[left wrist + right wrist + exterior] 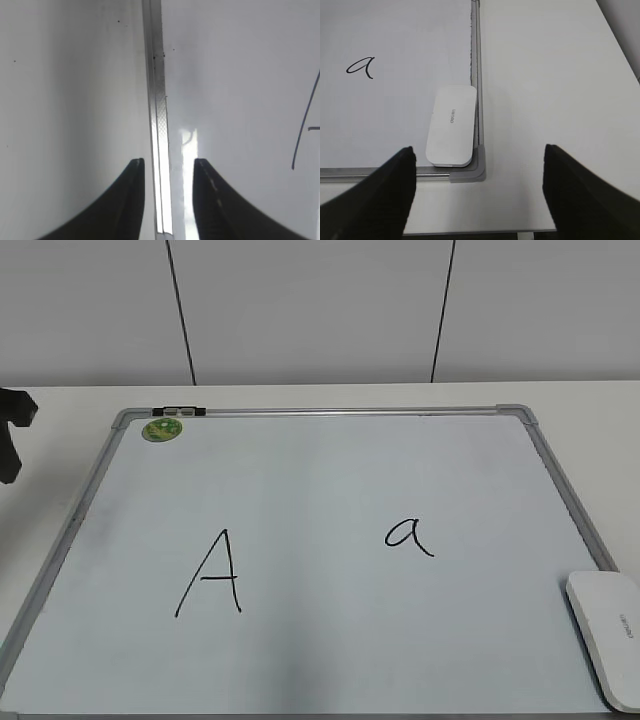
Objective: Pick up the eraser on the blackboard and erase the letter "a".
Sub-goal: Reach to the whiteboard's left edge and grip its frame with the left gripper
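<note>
The white eraser (pixel 608 633) lies flat on the near right corner of the white blackboard (pixel 330 470); it also shows in the right wrist view (pixel 451 125), beside the frame's grey corner cap. The small letter "a" (pixel 408 536) is written right of the board's middle and shows in the right wrist view (pixel 361 66). My right gripper (pixel 479 155) is open and empty, above the table just in front of that corner. My left gripper (pixel 169 162) is part open and empty, its fingers either side of the board's left frame rail (pixel 159 125).
A capital "A" (pixel 212 575) is written left of the middle. A round green magnet (pixel 161 429) and a small dark clip (pixel 179 412) sit at the far left corner. A dark part of the left arm (pixel 12 430) shows at the left edge. White table surrounds the board.
</note>
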